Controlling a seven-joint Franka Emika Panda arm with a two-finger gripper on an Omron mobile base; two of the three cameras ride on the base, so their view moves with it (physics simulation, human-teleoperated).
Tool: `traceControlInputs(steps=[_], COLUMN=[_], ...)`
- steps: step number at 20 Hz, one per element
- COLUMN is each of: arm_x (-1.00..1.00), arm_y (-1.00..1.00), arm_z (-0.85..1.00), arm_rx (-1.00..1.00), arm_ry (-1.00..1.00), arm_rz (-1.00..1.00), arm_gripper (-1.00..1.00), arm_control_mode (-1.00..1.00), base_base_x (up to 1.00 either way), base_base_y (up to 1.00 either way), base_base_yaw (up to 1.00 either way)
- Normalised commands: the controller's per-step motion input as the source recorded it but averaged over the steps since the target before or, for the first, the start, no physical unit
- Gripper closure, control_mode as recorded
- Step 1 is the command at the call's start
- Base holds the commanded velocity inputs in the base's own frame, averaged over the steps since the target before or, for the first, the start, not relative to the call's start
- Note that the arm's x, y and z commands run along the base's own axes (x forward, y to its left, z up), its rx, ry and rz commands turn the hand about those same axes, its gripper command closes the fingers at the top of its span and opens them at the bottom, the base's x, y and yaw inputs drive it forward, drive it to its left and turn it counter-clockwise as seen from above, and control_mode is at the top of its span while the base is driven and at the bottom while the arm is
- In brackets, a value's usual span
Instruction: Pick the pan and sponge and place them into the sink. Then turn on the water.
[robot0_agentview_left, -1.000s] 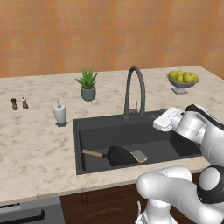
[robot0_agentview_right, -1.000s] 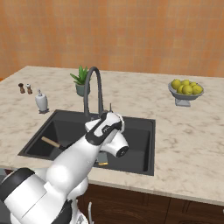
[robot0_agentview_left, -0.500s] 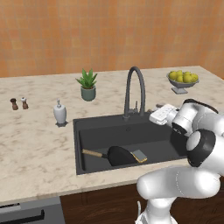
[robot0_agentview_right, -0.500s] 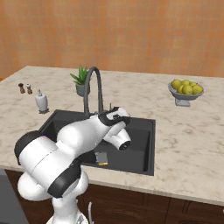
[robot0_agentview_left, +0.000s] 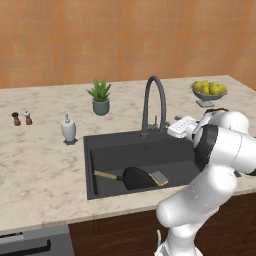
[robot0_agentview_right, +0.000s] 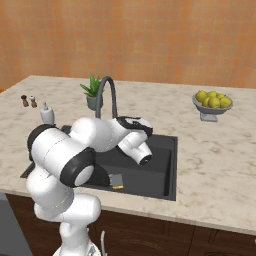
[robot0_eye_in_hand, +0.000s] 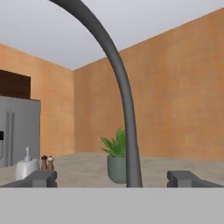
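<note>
The arm has swung its gripper (robot0_eye_in_hand: 112, 178) closer to the faucet (robot0_agentview_left: 151, 102), whose dark arched stem stands between the spread fingertips (robot0_eye_in_hand: 41, 178). The round black pan (robot0_agentview_left: 136, 176) and flat yellow sponge (robot0_agentview_left: 160, 178) lie touching in the dark rectangular sink (robot0_agentview_left: 102, 145), with bare basin floor toward the faucet.

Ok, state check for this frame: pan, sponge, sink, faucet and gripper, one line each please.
pan: lying in the basin, handle pointing left.
sponge: in the basin, against the pan's right side.
sink: holds pan and sponge.
faucet: upright, no water stream visible.
gripper: open, fingertips either side of the faucet neck, not touching it.
</note>
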Motion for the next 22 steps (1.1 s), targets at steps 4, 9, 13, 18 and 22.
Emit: traceControlInputs(steps=[4,9,13,18,22], arm_x=[0.38,0.39,0.41,0.42,0.41], arm_y=[0.00,0.00,0.00,0.03,0.08], arm_z=[-0.18,-0.22,-0.19,-0.13,-0.13], arm_rx=[0.00,0.00,0.00,0.00,0.00], arm_ry=[0.04,0.09,0.05,0.00,0.00], arm_rz=[0.00,0.00,0.00,0.00,0.00], arm_gripper=[-1.00,-1.00,-1.00,-1.00,-1.00], arm_control_mode=[-1.00,-1.00,-1.00,-1.00,-1.00], base_base_x=[0.00,0.00,0.00,0.00,0.00], base_base_y=[0.00,0.00,0.00,0.00,0.00], base_base_yaw=[0.00,0.00,0.00,0.00,0.00])
